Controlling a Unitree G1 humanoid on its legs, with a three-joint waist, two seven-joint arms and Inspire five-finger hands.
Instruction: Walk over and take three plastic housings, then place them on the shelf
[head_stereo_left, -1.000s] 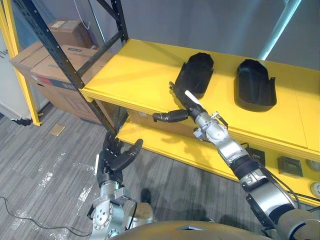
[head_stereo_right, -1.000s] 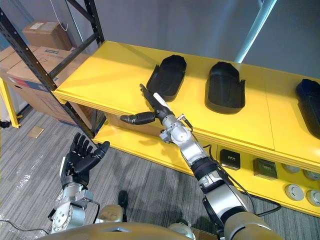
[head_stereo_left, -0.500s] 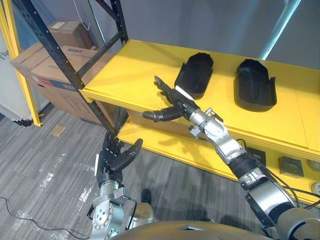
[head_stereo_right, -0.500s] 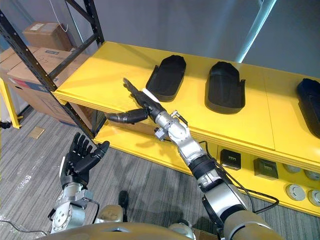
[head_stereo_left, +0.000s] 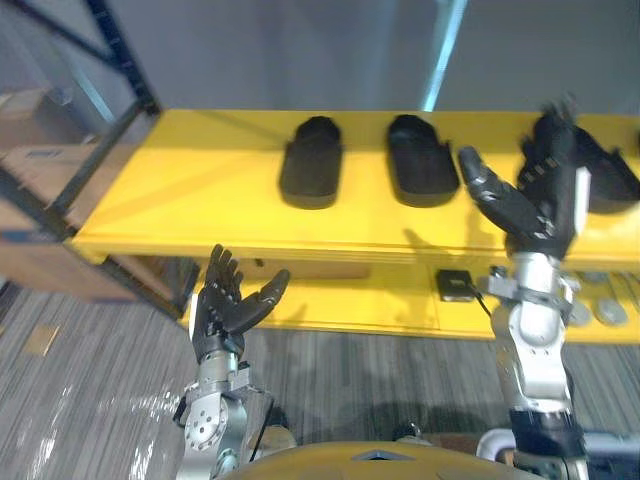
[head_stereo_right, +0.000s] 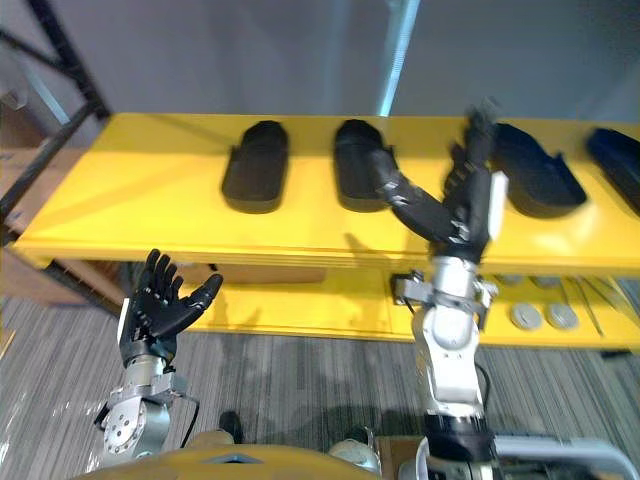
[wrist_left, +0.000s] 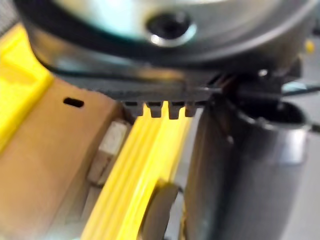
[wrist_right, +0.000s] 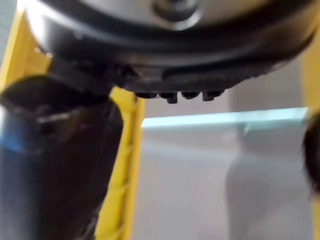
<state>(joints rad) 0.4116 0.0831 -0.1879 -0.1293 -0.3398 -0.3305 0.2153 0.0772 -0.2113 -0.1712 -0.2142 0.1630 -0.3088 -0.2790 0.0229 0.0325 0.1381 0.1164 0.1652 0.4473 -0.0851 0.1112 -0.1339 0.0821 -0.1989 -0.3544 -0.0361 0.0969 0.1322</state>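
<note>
Standing upright before the yellow shelf (head_stereo_left: 200, 170), the right hand (head_stereo_left: 533, 215) holds nothing. Its fingers (head_stereo_right: 468, 160) are straight and fanned apart, and its thumb juts out to one side. The left hand (head_stereo_left: 226, 312) is raised lower down, palm turned inward. Its fingers (head_stereo_left: 222, 272) are likewise straight and spread, the thumb angled away, with nothing between them.

Three black plastic housings lie in a row on the shelf's top board. The first housing (head_stereo_left: 310, 165) sits above and well beyond the left fingertips, clear of both hands. The second housing (head_stereo_left: 422, 160) lies just off the thumb side of the right fingers, near them but apart. The third housing (head_stereo_right: 538, 172) lies behind the right fingertips, which overlap its far left end in both eye views. Whether they touch it cannot be told. Further out past the right fingers, a fourth dark shape (head_stereo_right: 615, 155) is cut off by the edge of the right eye view.

Below the right fingers, about level with the wrist, a small black box (head_stereo_left: 455, 285) rests on the lower board (head_stereo_left: 350, 305). Off to the outer side of the left fingers, beyond the shelf's end, are a black rack post (head_stereo_left: 120, 65) and cardboard boxes (head_stereo_left: 30, 160).
</note>
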